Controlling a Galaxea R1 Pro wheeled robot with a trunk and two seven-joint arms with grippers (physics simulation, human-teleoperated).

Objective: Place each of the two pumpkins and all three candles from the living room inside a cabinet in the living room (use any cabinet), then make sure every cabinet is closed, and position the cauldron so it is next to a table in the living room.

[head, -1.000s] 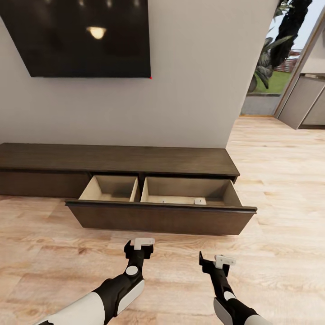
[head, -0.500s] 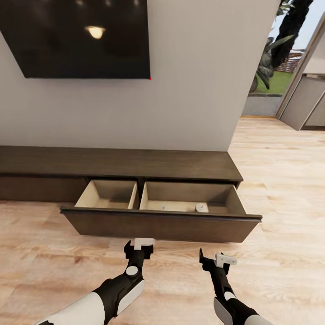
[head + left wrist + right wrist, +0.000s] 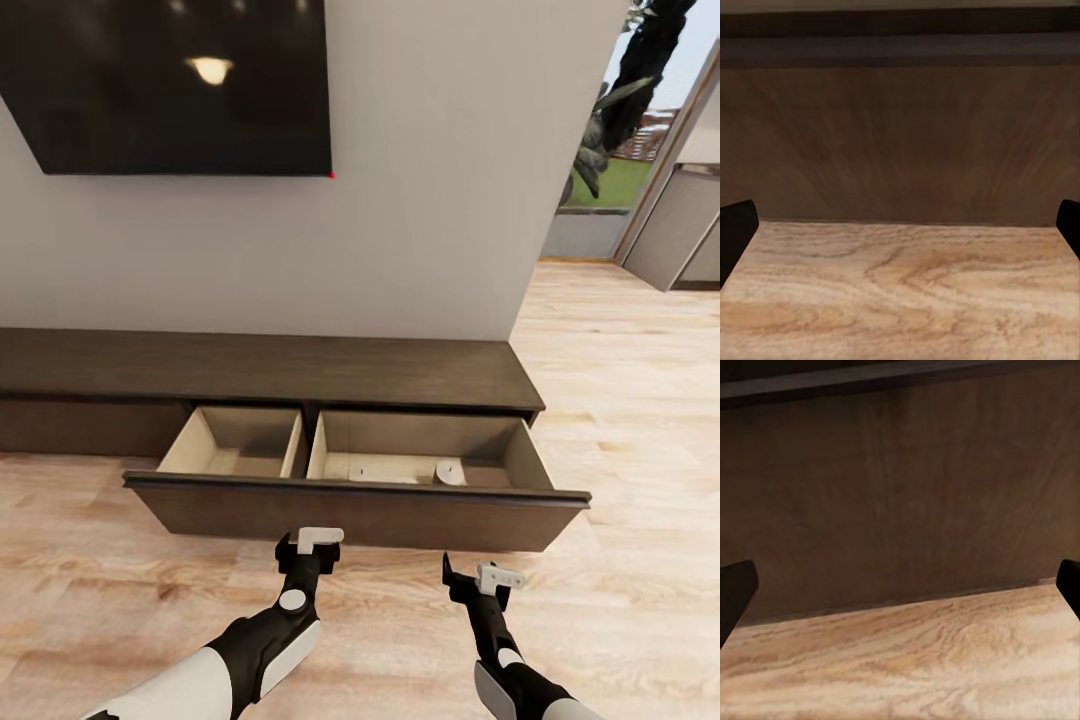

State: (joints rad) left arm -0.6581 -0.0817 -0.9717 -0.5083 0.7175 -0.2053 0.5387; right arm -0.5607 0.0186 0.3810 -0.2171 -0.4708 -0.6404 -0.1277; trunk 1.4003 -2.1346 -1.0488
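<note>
The long dark brown cabinet (image 3: pixel 300 365) stands against the wall under the TV, with its wide drawer (image 3: pixel 350 512) pulled out. In the drawer's right compartment lies a cream-white candle (image 3: pixel 450 472), with another pale shape (image 3: pixel 365 470) beside it that is too small to identify. My left gripper (image 3: pixel 310 548) and right gripper (image 3: pixel 472 578) hover low over the floor just in front of the drawer front, both open and empty. Both wrist views face the dark drawer front (image 3: pixel 900 142) (image 3: pixel 900 487). The pumpkins and the cauldron are out of view.
A black TV (image 3: pixel 170 80) hangs on the pale wall. Light wood floor (image 3: pixel 620 400) runs on to the right, toward a glass door with plants (image 3: pixel 610 110) and grey kitchen cabinets (image 3: pixel 685 230).
The whole view has shifted as the camera moved closer to the cabinet; the open drawer now looks larger and lower. Both arms keep the same pose.
</note>
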